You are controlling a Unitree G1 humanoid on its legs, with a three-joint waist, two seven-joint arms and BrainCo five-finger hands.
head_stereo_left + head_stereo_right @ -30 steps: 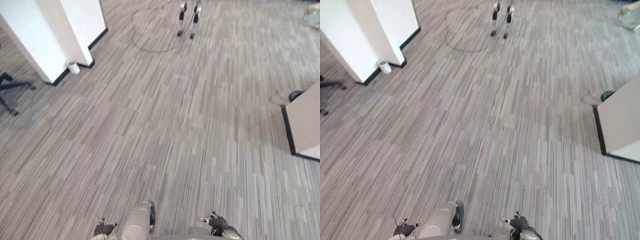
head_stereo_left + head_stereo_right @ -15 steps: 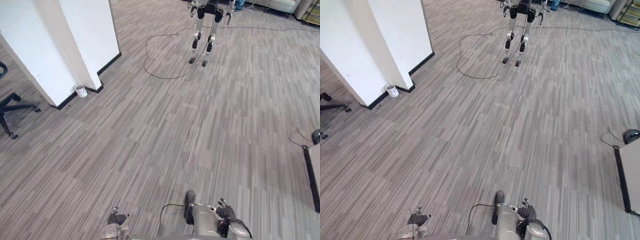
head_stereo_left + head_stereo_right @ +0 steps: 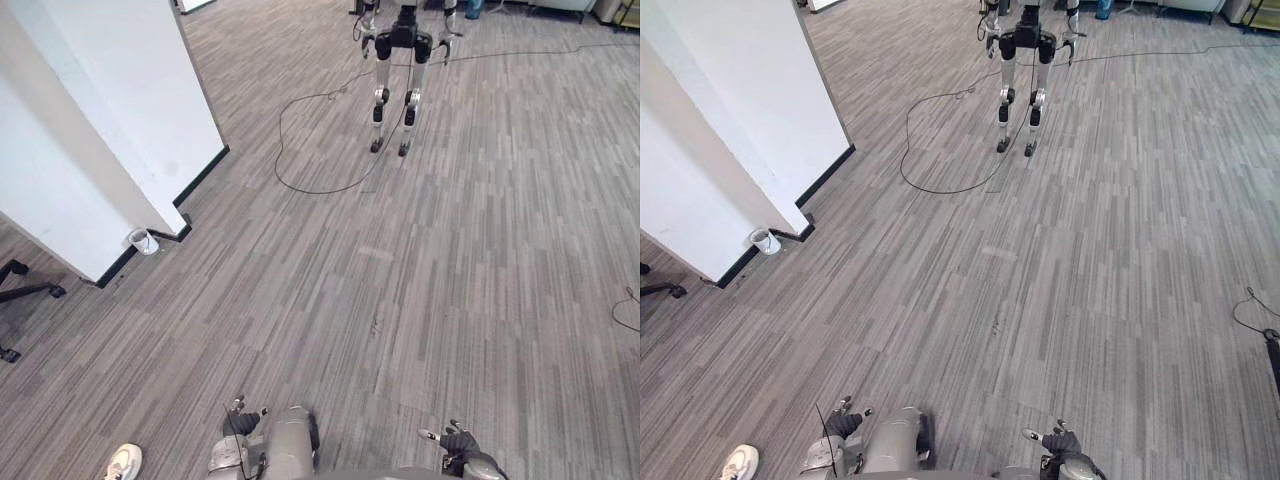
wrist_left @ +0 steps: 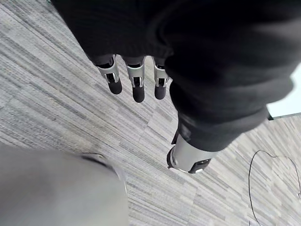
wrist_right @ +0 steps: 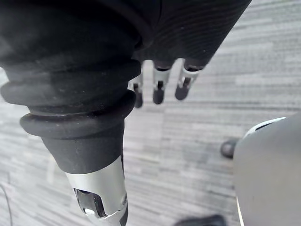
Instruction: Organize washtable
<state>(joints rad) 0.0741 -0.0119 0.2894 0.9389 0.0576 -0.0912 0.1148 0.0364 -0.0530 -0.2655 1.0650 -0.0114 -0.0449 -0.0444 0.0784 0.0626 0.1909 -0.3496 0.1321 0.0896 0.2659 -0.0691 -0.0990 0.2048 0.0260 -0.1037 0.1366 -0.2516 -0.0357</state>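
Striped grey carpet (image 3: 450,280) stretches ahead of me, with no washtable in sight, so progress can't be judged; my left hand (image 4: 136,80) and right hand (image 5: 160,87) hang relaxed, holding nothing.

Grey striped carpet floor (image 3: 420,260) underfoot. Small white cup (image 3: 139,241) standing at foot of white pillar (image 3: 110,130); far beyond pillar, another legged robot (image 3: 397,70); white shoe (image 3: 120,462) well nearer than pillar.
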